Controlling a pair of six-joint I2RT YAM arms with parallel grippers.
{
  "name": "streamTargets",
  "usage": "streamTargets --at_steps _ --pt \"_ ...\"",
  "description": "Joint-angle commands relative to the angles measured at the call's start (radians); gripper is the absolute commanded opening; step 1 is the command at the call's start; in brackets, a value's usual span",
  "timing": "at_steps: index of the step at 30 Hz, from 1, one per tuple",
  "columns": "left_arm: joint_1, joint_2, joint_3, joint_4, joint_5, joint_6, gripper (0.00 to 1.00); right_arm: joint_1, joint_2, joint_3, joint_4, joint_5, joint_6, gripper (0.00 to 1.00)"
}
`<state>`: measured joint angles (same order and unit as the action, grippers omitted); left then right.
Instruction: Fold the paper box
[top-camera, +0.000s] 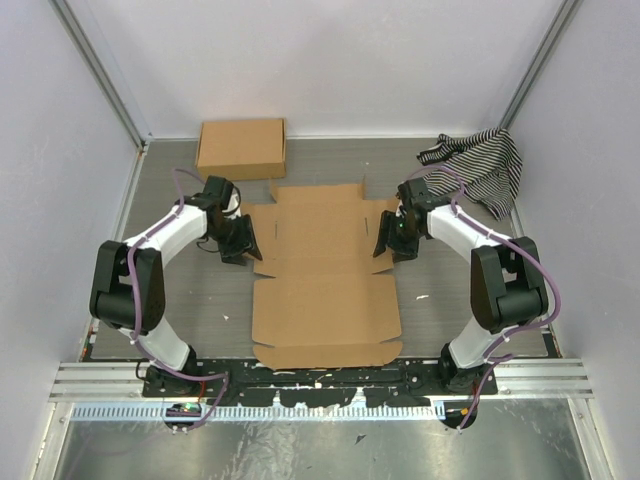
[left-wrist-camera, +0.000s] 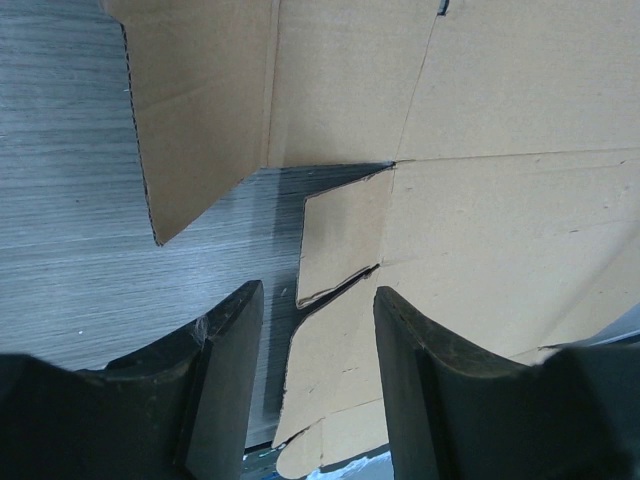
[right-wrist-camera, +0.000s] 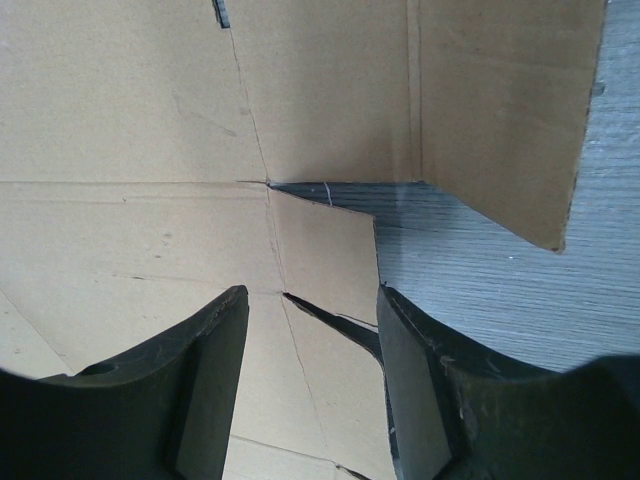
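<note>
Paper box (top-camera: 325, 275) lies unfolded at the centre of the table (top-camera: 200, 300), its side tabs between the spread, unclamped jaws of the left gripper (left-wrist-camera: 318, 292) at its 9 o'clock edge and the right gripper (right-wrist-camera: 312, 293) at 3 o'clock. A closed cardboard box (top-camera: 241, 148) sits at 11 o'clock, and a striped cloth (top-camera: 480, 165) at 1 o'clock.

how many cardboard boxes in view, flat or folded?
2. The flat paper box lies unfolded at centre. A folded box sits beyond it at far left. No sign of any hidden.
</note>
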<state>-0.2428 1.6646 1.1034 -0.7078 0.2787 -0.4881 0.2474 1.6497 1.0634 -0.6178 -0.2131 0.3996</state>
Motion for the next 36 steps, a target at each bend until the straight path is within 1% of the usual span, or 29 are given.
streamTargets --at_steps 1,7,12,20,28,31,36 --pt "-0.009 0.021 0.013 0.012 0.009 -0.008 0.55 0.01 0.008 0.017 0.012 0.003 0.006 0.59" --pt "-0.066 0.058 0.039 0.032 0.028 -0.032 0.53 0.035 0.011 0.04 -0.001 -0.008 -0.003 0.57" --pt "-0.12 0.104 0.106 0.012 0.022 -0.039 0.52 0.044 -0.005 0.069 -0.018 0.003 0.004 0.56" --pt "-0.139 0.102 0.16 0.004 0.028 -0.054 0.52 0.051 -0.022 0.129 -0.043 -0.009 0.005 0.56" --pt "-0.167 0.189 0.216 0.012 0.042 -0.065 0.51 0.113 0.04 0.175 -0.032 -0.026 0.02 0.55" --pt "-0.172 0.21 0.232 0.008 0.045 -0.064 0.51 0.135 0.056 0.186 -0.033 -0.004 0.033 0.55" --pt "-0.181 0.223 0.259 -0.004 0.038 -0.065 0.51 0.14 0.01 0.184 -0.036 0.089 0.077 0.56"
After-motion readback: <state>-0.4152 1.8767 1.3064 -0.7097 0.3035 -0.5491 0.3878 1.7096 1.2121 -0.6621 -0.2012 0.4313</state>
